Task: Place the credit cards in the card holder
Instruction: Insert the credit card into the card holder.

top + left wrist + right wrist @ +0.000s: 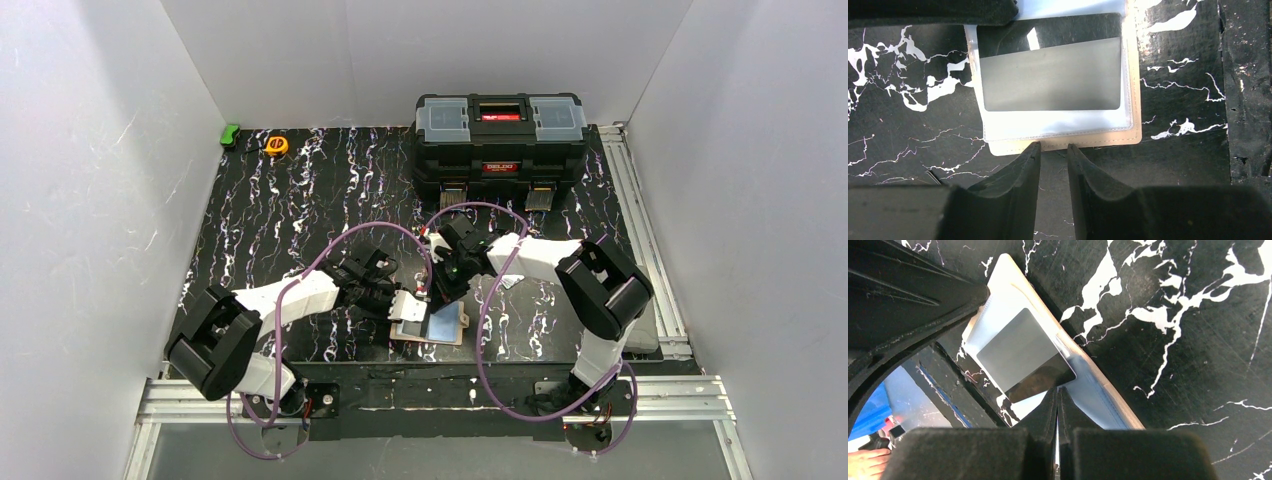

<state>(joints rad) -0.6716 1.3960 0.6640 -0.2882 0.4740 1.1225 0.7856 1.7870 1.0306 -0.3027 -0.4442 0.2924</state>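
The card holder [1088, 142] lies open and flat on the black marbled table [300, 200], near its front edge, between the two arms. Its cream cover faces down and the pale blue inside faces up, with a clear pocket on top.

The black card [1048, 75] sits partway inside that clear pocket. The part under the plastic looks grey. The rest is bare and glossy and sticks out of the pocket mouth.

Left gripper [1053, 150] – the jaws stand a narrow gap apart with nothing between them. The fingertips [1034, 152] are at the cream border of the card holder, on the side opposite the pocket mouth. Whether they press on that border cannot be told.

Right gripper [1057, 392] – the jaws are closed tight, with only a thin slit between the pads. The tips meet the bare end of the black card at its corner. Whether the card edge is pinched or only touched cannot be told.

In the overhead view, both arms reach inward and their grippers are close together over the card holder.

A black toolbox [500, 140] with a red handle stands closed at the back of the table. An orange tape measure [277, 145] and a small green object [230, 133] lie at the back left corner, well apart from the card holder.
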